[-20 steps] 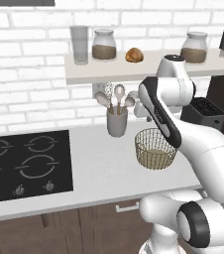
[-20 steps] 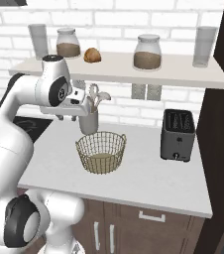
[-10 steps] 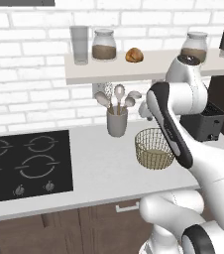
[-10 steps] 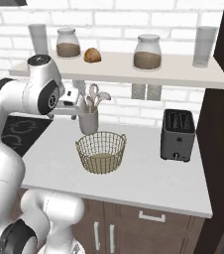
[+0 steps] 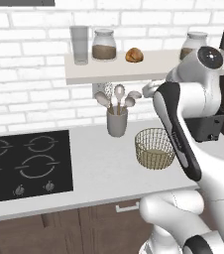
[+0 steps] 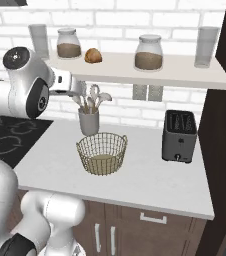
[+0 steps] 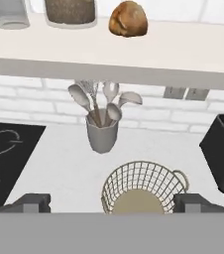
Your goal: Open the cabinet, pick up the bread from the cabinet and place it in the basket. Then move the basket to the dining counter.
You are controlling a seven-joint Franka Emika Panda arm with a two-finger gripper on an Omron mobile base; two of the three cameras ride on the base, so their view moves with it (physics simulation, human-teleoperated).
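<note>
On the open shelf, the bread sits untouched — the basket on the surface below holds none; end effector wide and empty, everything left.

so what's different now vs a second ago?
The arm has swung back from the shelf, its elbow moving away from the toaster. The gripper has opened wide and holds nothing. The bread sits on the shelf as before, and the basket and utensil cup have not moved on the counter.
</note>
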